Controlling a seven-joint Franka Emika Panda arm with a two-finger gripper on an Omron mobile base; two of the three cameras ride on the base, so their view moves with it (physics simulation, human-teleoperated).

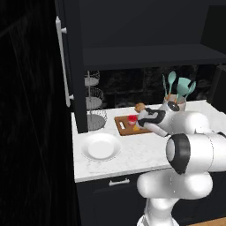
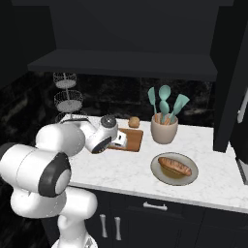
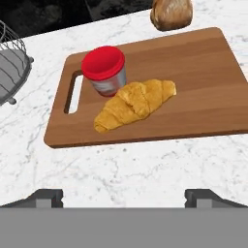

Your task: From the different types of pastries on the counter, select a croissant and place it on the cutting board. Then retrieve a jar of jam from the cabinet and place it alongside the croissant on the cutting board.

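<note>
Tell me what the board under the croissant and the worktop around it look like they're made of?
The cutting board looks like wood: brown with lengthwise grain streaks, a matte finish and a cut-out slot handle. The counter looks like polished white marble or a similar stone, judging by its faint grey veining. Both are rendered, so that's only the look.

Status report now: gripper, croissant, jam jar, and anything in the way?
Gripper open, holding nothing. Croissant lies on cutting board, jar of jam upright beside it, touching or nearly. Round bun just off the board's far edge.
</note>
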